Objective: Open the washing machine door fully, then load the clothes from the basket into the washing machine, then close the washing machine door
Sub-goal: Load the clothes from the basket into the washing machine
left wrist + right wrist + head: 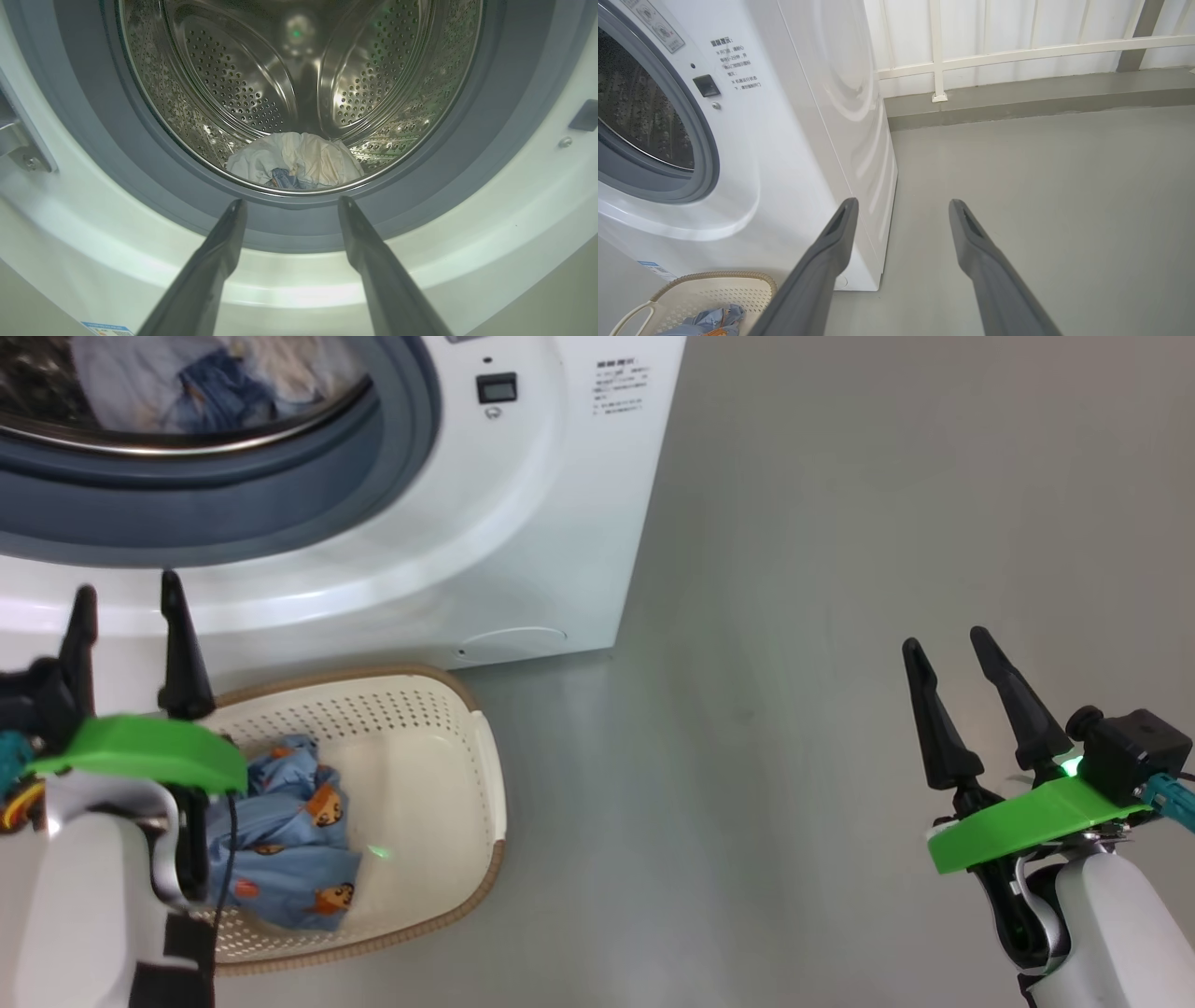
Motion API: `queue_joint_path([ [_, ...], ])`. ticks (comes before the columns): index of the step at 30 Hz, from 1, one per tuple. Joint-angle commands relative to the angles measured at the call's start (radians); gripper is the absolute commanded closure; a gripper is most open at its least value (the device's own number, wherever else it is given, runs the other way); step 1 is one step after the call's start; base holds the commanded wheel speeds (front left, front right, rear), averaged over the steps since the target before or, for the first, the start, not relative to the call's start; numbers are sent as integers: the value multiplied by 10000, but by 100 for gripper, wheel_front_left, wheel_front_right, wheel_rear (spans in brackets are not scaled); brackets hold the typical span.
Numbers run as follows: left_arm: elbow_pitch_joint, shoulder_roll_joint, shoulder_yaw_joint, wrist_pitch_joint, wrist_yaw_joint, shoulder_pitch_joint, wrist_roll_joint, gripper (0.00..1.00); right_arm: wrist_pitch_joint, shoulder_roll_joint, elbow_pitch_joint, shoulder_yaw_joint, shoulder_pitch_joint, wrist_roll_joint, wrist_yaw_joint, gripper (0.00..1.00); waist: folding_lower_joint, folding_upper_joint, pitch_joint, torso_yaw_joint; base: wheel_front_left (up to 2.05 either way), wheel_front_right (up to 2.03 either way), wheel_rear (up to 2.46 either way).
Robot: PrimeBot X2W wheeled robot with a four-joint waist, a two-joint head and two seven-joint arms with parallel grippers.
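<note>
Left hand (129, 588), released and empty, points into the drum (233, 84), where the pale garment (303, 158) lies. The blue garment (289, 840) sits in the basket (485, 784) at the left hand's 5 o'clock. The right hand (945, 639), also released, is well apart.

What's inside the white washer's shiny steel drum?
A crumpled white, yellow-stained garment lies low in the perforated steel drum, blue cloth peeking from under it; anything beneath is hidden.

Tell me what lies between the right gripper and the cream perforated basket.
Only bare grey floor, between right gripper and basket, in the head view.
</note>
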Motion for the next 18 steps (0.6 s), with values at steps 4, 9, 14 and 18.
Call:
queue_joint_path([
  [4, -629, 164, 186, -63, -24, 803, -5, 0, -120, -164, -174, 122, 432, -159, 16, 0, 0, 0, -469, 297, 0, 0, 0],
  [9, -1079, 19, 251, -63, -24, 1718, -9, 0, -120, -170, -124, 92, 719, -194, 16, 0, 0, 0, -929, 417, 0, 0, 0],
  [14, -1404, -64, 230, -63, -24, 2491, -1, 0, -120, -191, -84, 39, 1024, -215, 16, 0, 0, 0, -1317, 522, 0, 0, 0],
  [18, -1668, -134, 163, -63, -25, 3153, -64, 0, -120, -230, -64, -45, 1360, -213, 16, 0, 0, 0, -1659, 664, 0, 0, 0],
])
